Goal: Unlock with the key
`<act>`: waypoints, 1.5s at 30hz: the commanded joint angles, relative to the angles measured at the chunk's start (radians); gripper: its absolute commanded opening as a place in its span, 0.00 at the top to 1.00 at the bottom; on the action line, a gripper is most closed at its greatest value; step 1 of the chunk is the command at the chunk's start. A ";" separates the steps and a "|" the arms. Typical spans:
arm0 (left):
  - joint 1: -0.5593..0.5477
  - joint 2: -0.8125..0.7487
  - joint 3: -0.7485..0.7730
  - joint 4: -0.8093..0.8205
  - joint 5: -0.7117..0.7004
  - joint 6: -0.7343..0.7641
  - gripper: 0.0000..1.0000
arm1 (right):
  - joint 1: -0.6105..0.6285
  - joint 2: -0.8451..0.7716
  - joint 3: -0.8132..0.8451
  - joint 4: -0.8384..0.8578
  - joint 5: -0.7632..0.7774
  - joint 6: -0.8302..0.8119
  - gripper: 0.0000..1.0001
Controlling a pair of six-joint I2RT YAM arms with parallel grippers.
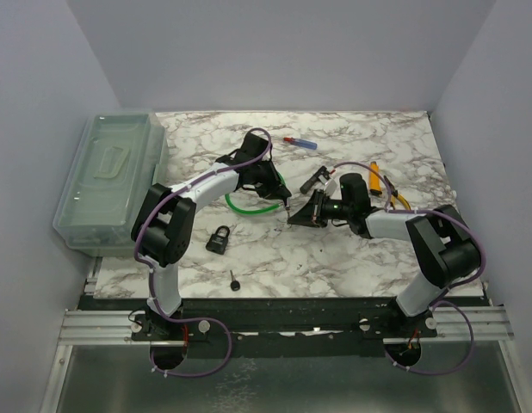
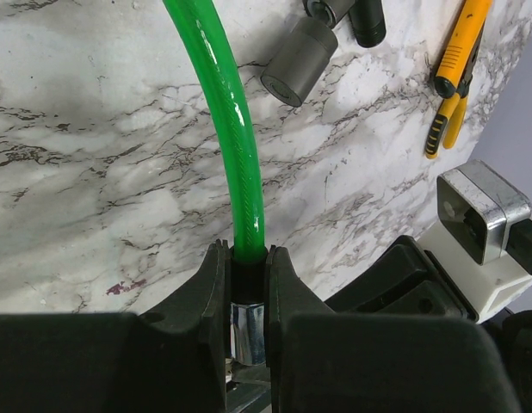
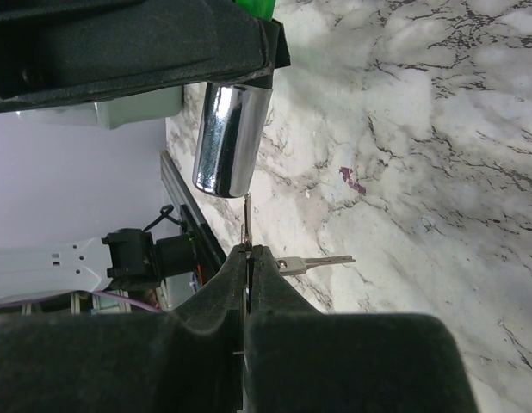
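Between left fingers (image 2: 206,297), green cable (image 2: 238,129)

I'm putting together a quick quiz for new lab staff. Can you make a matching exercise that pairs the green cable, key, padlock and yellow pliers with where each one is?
Things:
1 green cable
2 key
3 padlock
4 yellow pliers

Places:
A loose on the table, toward its near edge
B clamped in the left gripper
C loose on the table, toward its right side
D pinched in the right gripper

Pairs: 1-B, 2-D, 3-A, 4-C
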 commanded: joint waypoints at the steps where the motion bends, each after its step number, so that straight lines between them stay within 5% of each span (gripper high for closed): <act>1: 0.003 -0.038 -0.013 0.022 0.010 -0.002 1.00 | 0.006 0.018 0.004 -0.005 0.016 -0.015 1.00; 45: -0.013 -0.016 -0.015 0.022 0.025 0.001 1.00 | 0.006 -0.049 0.053 -0.105 0.065 -0.080 1.00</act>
